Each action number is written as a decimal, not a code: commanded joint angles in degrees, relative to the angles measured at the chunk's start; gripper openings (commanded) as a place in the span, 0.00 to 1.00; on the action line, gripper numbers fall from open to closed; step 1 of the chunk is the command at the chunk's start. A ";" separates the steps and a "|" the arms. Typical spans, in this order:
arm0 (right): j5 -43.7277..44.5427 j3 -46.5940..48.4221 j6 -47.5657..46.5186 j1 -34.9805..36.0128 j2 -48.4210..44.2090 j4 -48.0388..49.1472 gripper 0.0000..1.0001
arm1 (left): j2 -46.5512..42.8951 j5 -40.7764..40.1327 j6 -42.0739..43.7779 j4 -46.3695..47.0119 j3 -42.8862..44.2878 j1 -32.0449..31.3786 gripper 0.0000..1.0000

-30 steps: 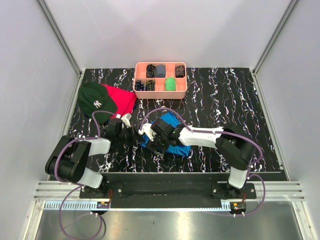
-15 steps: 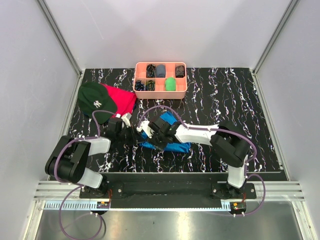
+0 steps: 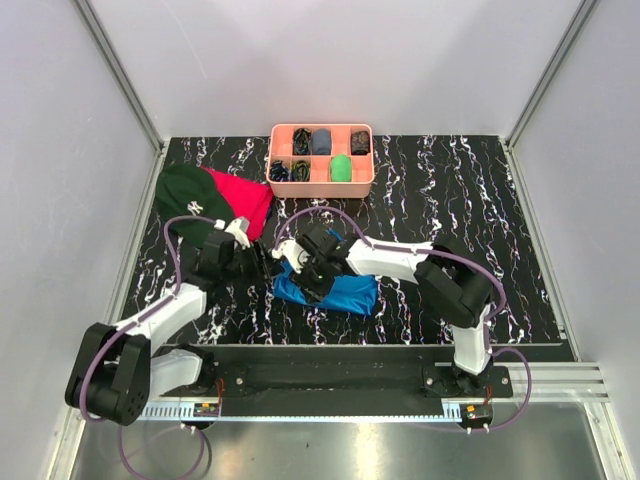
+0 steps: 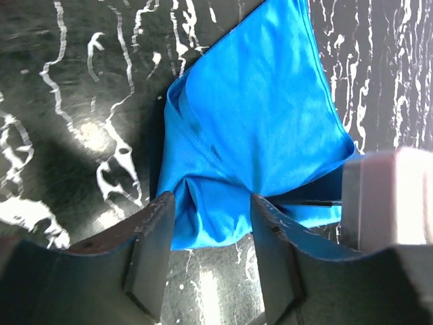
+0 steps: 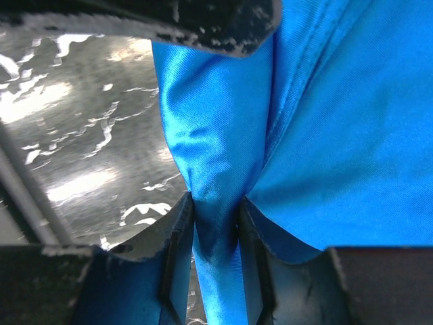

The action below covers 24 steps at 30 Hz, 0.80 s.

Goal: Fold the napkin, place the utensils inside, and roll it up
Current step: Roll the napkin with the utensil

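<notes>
**Fold in hand: one edge pinched, the other not yet**

The napkin (image 3: 335, 292) lies bunched on the table (image 3: 450, 200), near the front, between the two arms. The right gripper (image 5: 215, 250) is clamped on a pleat of its edge. The left gripper (image 4: 210, 237) straddles the edge beside it, fingers apart, with cloth between them. This looks like the folding step. Next, the left should close, then both should carry the edge across evenly.

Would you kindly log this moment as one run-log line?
step: fold | right gripper: shut on napkin fold | left gripper: open, straddling napkin edge
</notes>
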 commanded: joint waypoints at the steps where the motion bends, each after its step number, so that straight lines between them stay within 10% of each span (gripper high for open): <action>1: -10.05 -0.29 1.22 -1.28 3.61 -7.29 0.36 | -3.34 -4.06 0.27 -2.44 -2.81 0.27 0.55; 9: -16.48 2.70 1.40 -3.48 6.33 -11.16 0.35 | -4.05 0.41 -2.72 2.65 -7.38 0.27 0.67; 24: -24.48 6.83 0.61 -6.56 11.43 -15.21 0.34 | 1.83 4.99 -5.09 12.58 -11.61 0.19 0.56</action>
